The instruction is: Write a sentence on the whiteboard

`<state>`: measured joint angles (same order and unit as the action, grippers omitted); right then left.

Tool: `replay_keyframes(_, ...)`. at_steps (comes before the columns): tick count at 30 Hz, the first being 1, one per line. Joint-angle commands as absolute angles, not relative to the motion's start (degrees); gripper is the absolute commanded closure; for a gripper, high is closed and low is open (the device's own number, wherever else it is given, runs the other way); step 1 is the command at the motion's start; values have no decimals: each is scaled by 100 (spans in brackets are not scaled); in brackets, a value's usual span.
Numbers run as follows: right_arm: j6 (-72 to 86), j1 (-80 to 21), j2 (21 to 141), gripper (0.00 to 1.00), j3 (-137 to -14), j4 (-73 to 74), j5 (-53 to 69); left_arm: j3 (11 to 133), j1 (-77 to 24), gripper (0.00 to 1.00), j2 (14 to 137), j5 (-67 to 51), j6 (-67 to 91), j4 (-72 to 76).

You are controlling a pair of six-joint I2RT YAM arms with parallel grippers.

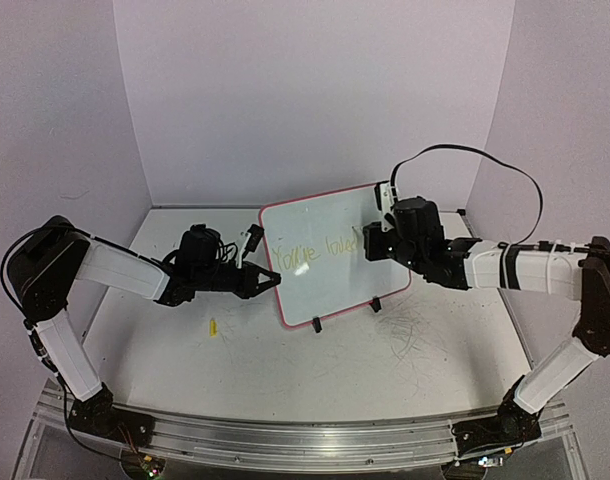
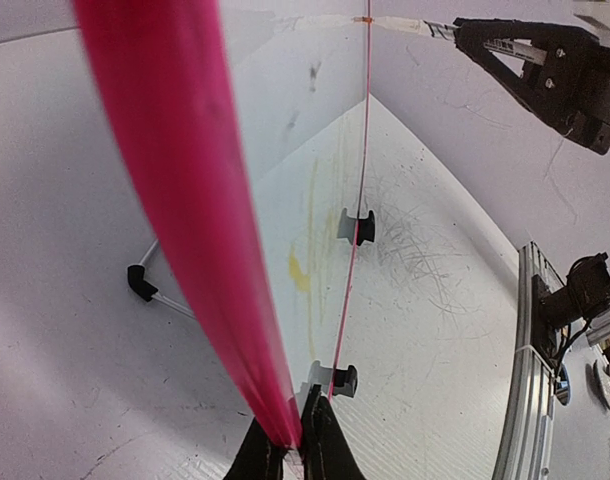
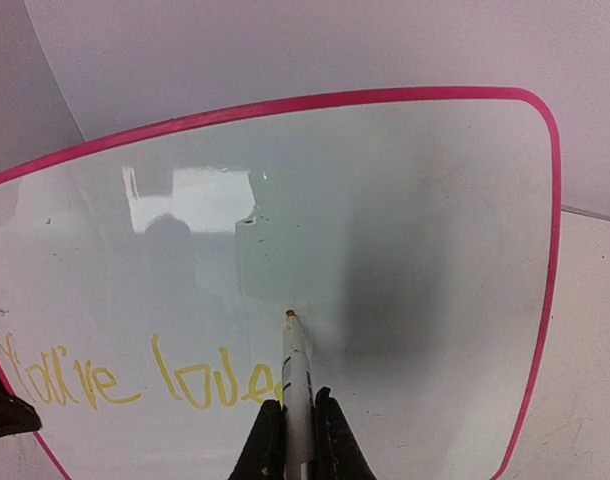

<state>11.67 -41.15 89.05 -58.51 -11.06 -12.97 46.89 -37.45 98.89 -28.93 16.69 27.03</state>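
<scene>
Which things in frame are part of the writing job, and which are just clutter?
In use:
- whiteboard, its edge clamped by the left gripper
- sentence, reading roughly "You're love"
- marker, held in the right gripper

Lying about:
- small yellow bit
- grey scribbles, both on the table

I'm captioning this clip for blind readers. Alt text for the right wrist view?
The right gripper, shut on a white marker, points its orange tip at a glossy white, pink-rimmed whiteboard. A pale-yellow handwritten sentence at lower left reads "You're love", continuing behind the marker.
</scene>
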Motion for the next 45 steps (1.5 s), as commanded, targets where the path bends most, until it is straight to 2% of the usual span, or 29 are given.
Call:
replay_keyframes(1, 1260, -4072, 8704, 100, -5601, -1027, -1219, 4620, -3793, 100, 10037, -2585, 1213, 1793)
replay_keyframes(21, 1303, -4080, 8440, 100, -5228, -843, -1276, 4596, -3788, 100, 10027, -2552, 1231, 1767)
replay_keyframes(29, 593, -4059, 7300, 100, -5122, -982, -1139, 4589, -3788, 100, 9917, -2465, 1261, 1728)
replay_keyframes(32, 573, -3971, 7234, 100, -5024, -937, -1299, 4627, -3788, 94, 9794, -2400, 1284, 1680)
replay_keyframes(38, 650, -3946, 7103, 100, -4913, -901, -1349, 4580, -3791, 75, 9538, -2384, 1401, 1670)
replay_keyframes(45, 605, -3946, 7111, 100, -4859, -853, -1333, 4600, -3788, 59, 9237, -2431, 1713, 1705)
